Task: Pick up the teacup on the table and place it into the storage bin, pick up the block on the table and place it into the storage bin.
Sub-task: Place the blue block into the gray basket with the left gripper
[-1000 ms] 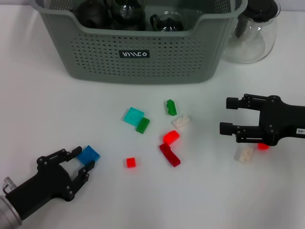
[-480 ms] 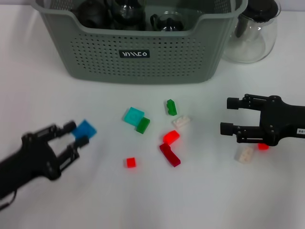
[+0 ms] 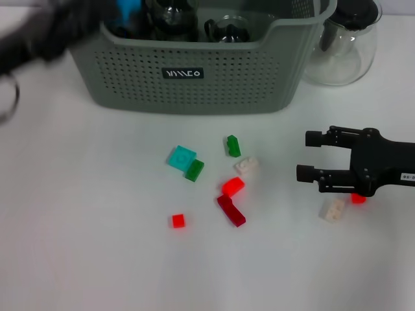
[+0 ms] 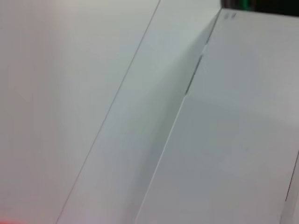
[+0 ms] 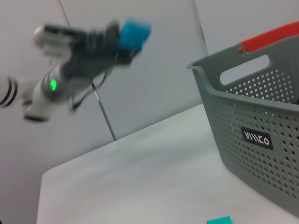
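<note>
Left gripper [image 3: 120,10] raised at the storage bin's [image 3: 194,91] left end, above the rim, fingers clamped on a blue block [image 3: 128,8]. The right wrist view shows the same from the side: left gripper [image 5: 122,44] in the air with the blue block [image 5: 134,33] between its fingertips, short of the storage bin [image 5: 252,140] and higher than its rim. The left wrist view shows only pale flat panels; nothing of the task can be made out there.

Storage bin stands at the far side of the white bench [image 3: 78,214], black label facing the robot. Dark rounded vessels sit inside it — which one is the teacup I cannot tell. Glass pitcher [image 3: 343,45] with a dark lid just beside the bin's right end.

Right gripper [image 3: 310,155] low over the bench on the right, fingers apart and pointing left, holding nothing. Just to the near side of it lie a white block [image 3: 332,209] and a small red piece [image 3: 358,199], partly hidden by the gripper body.

Loose pieces on the bench between the bin and the robot:
- cyan block [image 3: 181,157] touching a green block [image 3: 194,170]
- second green block [image 3: 233,146], standing apart
- pale block [image 3: 246,166] just beside a bright red block [image 3: 232,186]
- dark red block [image 3: 231,210] near the bright red one
- small red cube [image 3: 177,221], alone — well apart to the left
</note>
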